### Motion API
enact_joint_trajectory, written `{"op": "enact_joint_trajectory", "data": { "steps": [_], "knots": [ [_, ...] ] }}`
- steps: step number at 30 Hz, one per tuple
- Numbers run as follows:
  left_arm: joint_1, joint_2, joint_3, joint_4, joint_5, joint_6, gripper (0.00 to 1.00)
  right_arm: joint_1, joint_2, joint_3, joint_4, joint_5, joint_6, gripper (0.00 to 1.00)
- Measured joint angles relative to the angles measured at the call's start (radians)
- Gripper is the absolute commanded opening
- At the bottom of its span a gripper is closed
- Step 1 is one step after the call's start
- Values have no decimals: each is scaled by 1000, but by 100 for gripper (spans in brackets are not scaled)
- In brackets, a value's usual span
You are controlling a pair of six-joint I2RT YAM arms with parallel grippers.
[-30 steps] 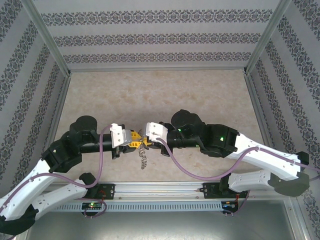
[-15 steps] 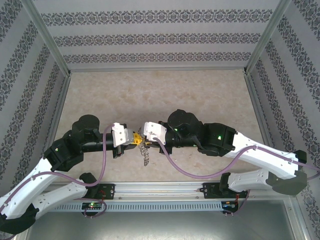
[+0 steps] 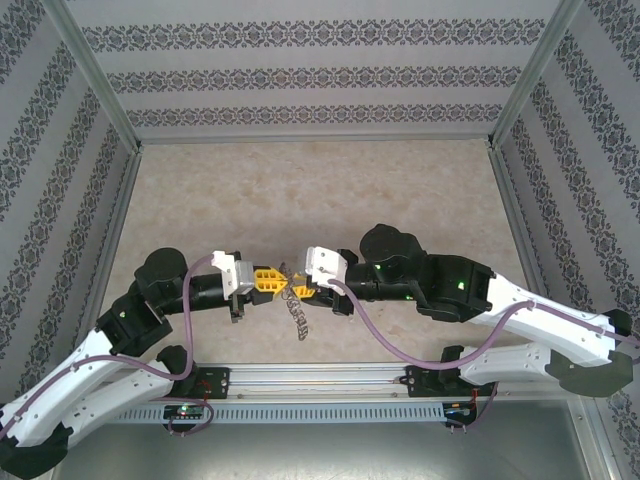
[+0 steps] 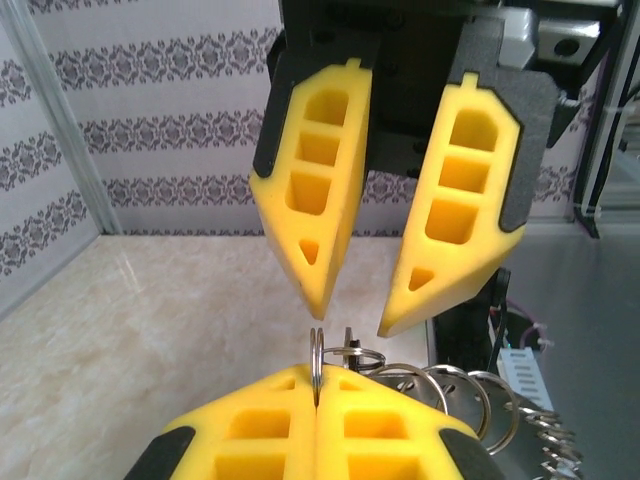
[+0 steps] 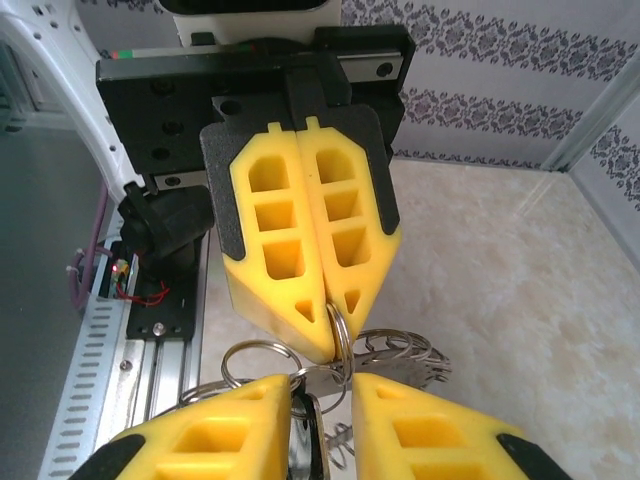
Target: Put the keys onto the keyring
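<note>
Above the near part of the table (image 3: 320, 190), the two arms meet tip to tip, and the keyring (image 3: 297, 316) hangs between them, clear of the surface. The left gripper (image 4: 316, 388) is pressed together on one thin wire loop (image 4: 316, 352) of the bunch, seen edge-on between its yellow pads. The other loops trail down and to the side under their own weight. Held by a single loop like this, the bunch is steadied, and that loop stands upright toward the other arm as a place where a key could be threaded on.

The right gripper (image 4: 357, 315) faces it nose to nose. Its fingers stand apart with nothing clamped between the tips, which sit just beside the pinched loop. In the right wrist view a small dark and metal piece (image 5: 303, 410) sits low between those spread fingers, among the loops. It may be the key, but I cannot tell for sure, nor whether it is on a loop or loose.

My reading is that the threading step is in hand: the left arm acts as a vise while the right arm lines up for a hold. The risk is that the bunch swings or twists when touched, since only one thin loop is pinched.
</note>
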Motion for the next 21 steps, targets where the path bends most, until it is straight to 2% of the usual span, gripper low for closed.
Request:
{"op": "enact_joint_trajectory", "data": {
  "steps": [10,21],
  "knots": [
    [0,-23,-56,166,37,-95,0,0,0,-8,15,-5,4,25],
    [0,-24,-64,197,52,-117,0,-7,-11,-14,56,-27,19,24]
  ]
}}
